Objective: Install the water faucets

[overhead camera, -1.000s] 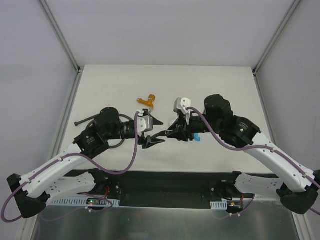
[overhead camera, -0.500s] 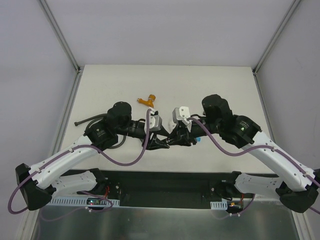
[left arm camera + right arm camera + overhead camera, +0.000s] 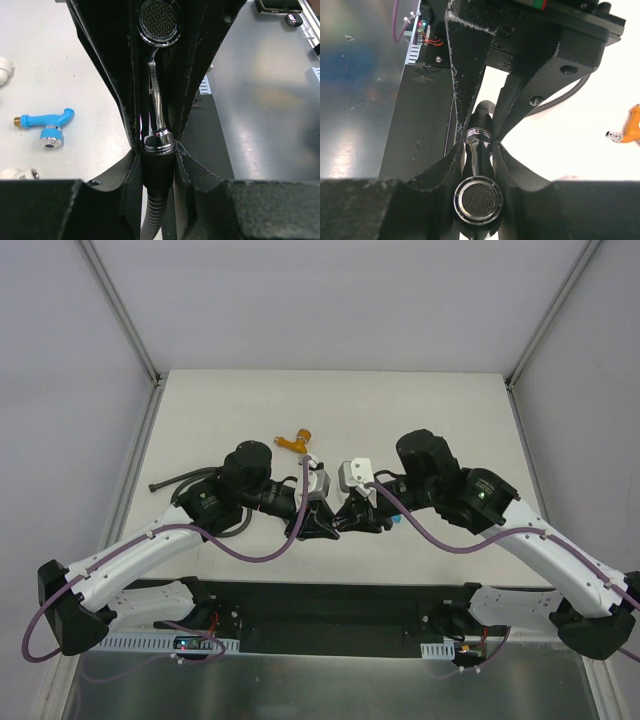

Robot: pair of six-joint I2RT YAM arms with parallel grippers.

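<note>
Left tool (image 3: 157,150) grips hose (image 3: 152,220); right tool (image 3: 477,150) chrome faucet (image 3: 477,200); orange faucet (image 3: 295,441) beyond.

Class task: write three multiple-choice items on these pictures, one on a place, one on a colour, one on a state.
1. The orange-brass lever tap lies: A on the white table; B in the air; C inside a box.
2. The mesh-mouthed tap in the right pincer is: A bright blue; B shiny chrome; C orange.
3. The left pincer is: A wide open; B shut on the dark flexible hose; C out of view.
Key: A, it rests on the tabletop; B, mirror-bright metal; B, it clamps the hose collar.
</note>
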